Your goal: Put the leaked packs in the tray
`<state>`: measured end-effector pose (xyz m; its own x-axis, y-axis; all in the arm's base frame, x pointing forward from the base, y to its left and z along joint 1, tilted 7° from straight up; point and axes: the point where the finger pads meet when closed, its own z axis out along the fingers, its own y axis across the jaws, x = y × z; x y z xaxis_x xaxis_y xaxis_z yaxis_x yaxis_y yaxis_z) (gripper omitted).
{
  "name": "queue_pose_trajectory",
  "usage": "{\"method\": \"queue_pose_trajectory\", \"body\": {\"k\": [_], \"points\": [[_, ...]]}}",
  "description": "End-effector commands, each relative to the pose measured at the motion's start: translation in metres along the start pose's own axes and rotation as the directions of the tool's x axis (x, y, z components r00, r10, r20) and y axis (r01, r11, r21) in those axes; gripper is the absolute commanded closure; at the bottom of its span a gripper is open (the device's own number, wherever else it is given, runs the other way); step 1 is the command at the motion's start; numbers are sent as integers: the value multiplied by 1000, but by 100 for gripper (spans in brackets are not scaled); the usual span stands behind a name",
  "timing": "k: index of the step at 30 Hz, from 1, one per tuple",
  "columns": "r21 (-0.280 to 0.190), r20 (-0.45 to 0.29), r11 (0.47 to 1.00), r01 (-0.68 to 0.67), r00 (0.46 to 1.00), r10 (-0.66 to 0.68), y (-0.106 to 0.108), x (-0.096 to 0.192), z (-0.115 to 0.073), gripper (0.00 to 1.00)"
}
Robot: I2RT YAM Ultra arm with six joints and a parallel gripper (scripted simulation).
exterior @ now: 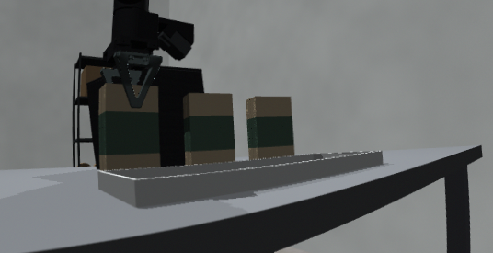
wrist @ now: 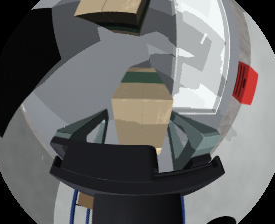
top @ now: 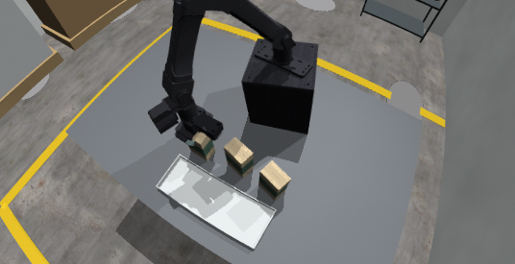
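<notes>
Three tan coffee packs with a dark green band stand upright in a row behind the tray: the left pack (top: 203,146), the middle pack (top: 238,156) and the right pack (top: 274,179). My gripper (top: 196,139) is open and straddles the top of the left pack, one finger on each side, not pressing it. In the exterior view the fingers (exterior: 133,90) hang over the upper part of the left pack (exterior: 129,127). The white tray (top: 216,199) is empty.
The black pedestal block (top: 281,86) that carries the arm's base stands behind the packs. The tray's long rim (exterior: 239,173) runs close in front of the packs. A red marker (wrist: 244,84) shows at the right of the wrist view.
</notes>
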<state>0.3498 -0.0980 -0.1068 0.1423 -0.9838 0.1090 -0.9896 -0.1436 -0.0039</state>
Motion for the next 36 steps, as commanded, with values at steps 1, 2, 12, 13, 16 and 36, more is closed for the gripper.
{"method": "queue_pose_trajectory", "body": {"k": [1,2,12,13,16,36], "points": [[63,-13,998,-6,1000,7,-14,7,-8,21],[52,-9,999,-6,1000,6,-11,6,-3,21],[68,-15,998,-9,1000,10,-15,8,-8,21],[68,-15,998,-9,1000,10,-15,8,-8,21],[66,-14,998,-9,1000,10,-14,8,-8,21],[66,-14,998,-9,1000,10,-14,8,-8,21]]}}
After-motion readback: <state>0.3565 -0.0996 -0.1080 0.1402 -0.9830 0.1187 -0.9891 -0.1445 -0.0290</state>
